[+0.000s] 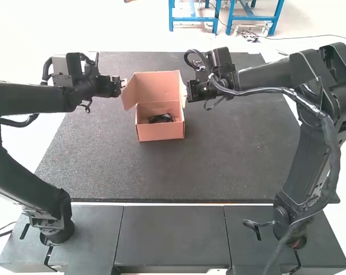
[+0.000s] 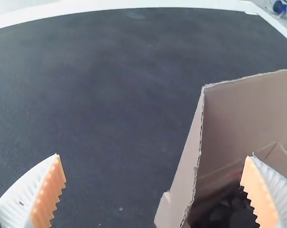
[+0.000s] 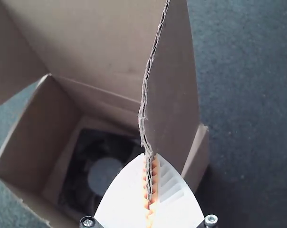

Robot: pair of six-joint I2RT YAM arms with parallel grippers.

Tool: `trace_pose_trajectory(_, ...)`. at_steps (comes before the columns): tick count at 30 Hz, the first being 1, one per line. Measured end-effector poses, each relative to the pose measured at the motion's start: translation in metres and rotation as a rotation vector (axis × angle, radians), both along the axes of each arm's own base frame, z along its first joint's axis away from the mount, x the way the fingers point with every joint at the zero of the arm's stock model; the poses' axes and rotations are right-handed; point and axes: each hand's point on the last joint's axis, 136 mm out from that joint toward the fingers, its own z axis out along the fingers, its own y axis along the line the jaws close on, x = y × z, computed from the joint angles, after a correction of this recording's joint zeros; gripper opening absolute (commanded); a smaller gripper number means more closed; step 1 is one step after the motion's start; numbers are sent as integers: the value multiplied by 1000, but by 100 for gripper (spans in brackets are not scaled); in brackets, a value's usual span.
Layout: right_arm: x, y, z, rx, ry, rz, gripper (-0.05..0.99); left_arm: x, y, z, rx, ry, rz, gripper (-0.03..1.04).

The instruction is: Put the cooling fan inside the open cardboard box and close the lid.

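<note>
Cardboard box (image 1: 160, 129): upright on black mat (image 1: 242, 149), lid (image 1: 156, 86) raised; cooling fan (image 3: 100, 176): lying inside on the box floor; my right pincer (image 3: 149, 166): clamped on the lid's side flap (image 3: 172, 95); my left pincer (image 2: 153, 161): fingers wide apart, one each side of the opposite flap (image 2: 192, 156).

Table covered by a black, coarse-grained mat (image 1: 230, 160), one open cardboard box (image 1: 160, 129) standing directly on the mat, near its middle and toward the far side, lid flap upright, smooth dark panels (image 1: 173, 235) along the near edge.
</note>
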Motion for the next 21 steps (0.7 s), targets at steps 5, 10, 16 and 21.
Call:
trace_pose_trajectory(5, -3, -2, -7, -6, 11, 0, 1, -12, -7, -25, 4, 67, -22, 87)
trace_pose_trajectory(10, -6, -3, -12, -11, 22, 0, 1, -16, -8, -33, 5, 79, -26, 86)
trace_pose_trajectory(16, -6, -3, -12, -11, 21, 0, 1, -15, -8, -31, 2, 53, -29, 80)
trace_pose_trajectory(21, -5, -3, -11, -9, 20, -1, 1, -14, -8, -31, 1, 47, -29, 67)
